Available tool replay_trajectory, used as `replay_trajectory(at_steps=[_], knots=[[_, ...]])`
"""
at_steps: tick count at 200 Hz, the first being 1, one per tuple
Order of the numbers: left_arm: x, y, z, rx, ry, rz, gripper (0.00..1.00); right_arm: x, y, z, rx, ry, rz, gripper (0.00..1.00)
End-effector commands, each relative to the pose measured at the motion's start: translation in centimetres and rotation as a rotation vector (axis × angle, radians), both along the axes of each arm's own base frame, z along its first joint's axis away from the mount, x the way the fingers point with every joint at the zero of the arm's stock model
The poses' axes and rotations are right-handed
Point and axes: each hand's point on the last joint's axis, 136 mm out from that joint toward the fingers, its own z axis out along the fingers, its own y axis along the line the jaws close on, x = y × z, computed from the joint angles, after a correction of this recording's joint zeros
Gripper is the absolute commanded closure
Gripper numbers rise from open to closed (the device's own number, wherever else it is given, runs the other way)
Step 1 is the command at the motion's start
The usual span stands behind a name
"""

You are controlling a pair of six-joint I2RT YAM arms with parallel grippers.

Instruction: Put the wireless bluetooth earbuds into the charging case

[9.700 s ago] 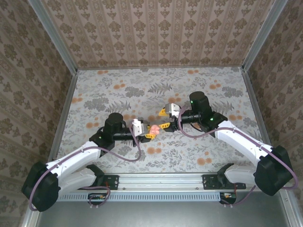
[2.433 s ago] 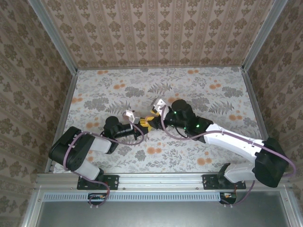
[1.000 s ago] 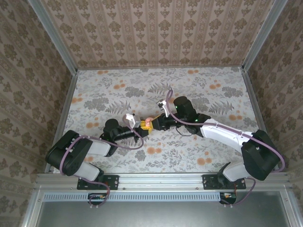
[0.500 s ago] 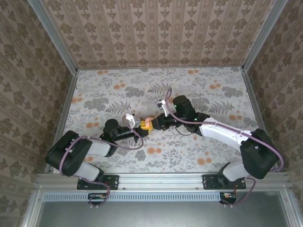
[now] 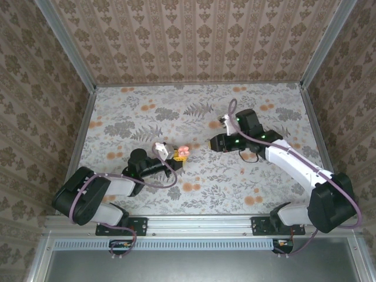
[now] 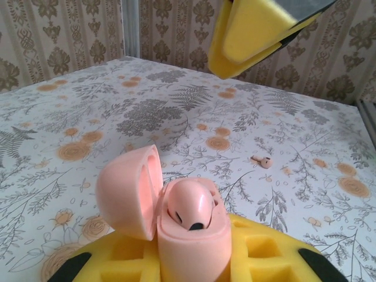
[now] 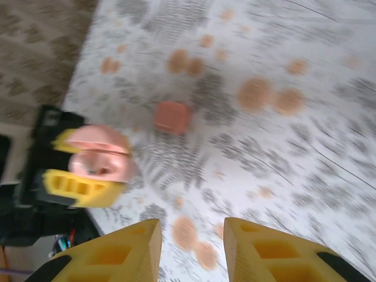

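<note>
While your left gripper (image 5: pixel 178 154) hangs well above the middle of the table (image 5: pixel 147 111), clamped on the open charging case (image 5: pixel 183 151), your right gripper (image 5: pixel 212 143) hangs to the case's right, apart from it, tips pointing its way. From the top view you can't read the right jaw gap. Left wrist view: the case (image 6: pixel 194 249) stands upright between the yellow pads (image 6: pixel 267 255), gripped at its lower half. The lid (image 6: pixel 126 191) is swung open to the left. One seated earbud (image 6: pixel 189 210) sits in the body, with a dark spot on the side facing the camera. The loose earbud (image 6: pixel 262 161) lies on the floral tabletop, beyond the case and to its right, well apart from it and touching nothing else. A yellow finger (image 6: pixel 249 32) of your right gripper hangs at the top of that frame, off the table. Right wrist view, blurred: your right gripper (image 7: pixel 192 244) has both yellow fingers parted a moderate way, bare tabletop showing between them, nothing held. At frame left the case (image 7: pixel 100 154) shows pink between the left gripper's yellow pads (image 7: pixel 79 187). The view is too soft to make out the earbud inside.
</note>
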Motion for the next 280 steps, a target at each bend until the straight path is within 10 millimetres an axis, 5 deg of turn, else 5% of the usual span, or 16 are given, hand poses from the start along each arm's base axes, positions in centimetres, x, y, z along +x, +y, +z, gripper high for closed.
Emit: replay_trajectory(at_steps=[1, 43, 115, 193, 280], knots=[[0.2, 0.3, -0.7, 0.042, -0.018, 0.028, 0.85, -2.4, -5.3, -3.5, -0.162, 0.245, -0.144, 0.64], [0.3, 0.1, -1.1, 0.043, -0.004, 0.023, 0.85, -2.8, -10.5, -7.9, -0.369, 0.426, -0.234, 0.63], [0.7, -0.2, -0.9, 0.006, 0.005, 0.025, 0.85, -2.0, -9.8, -13.4, -0.462, 0.575, -0.150, 0.61], [1.2, -0.6, -0.7, -0.001, 0.007, 0.022, 0.85, -4.5, -11.0, -16.1, -0.554, 0.669, -0.123, 0.57], [1.0, -0.4, -0.8, 0.001, 0.013, 0.023, 0.85, -7.2, -11.5, -15.6, -0.603, 0.720, -0.120, 0.55]])
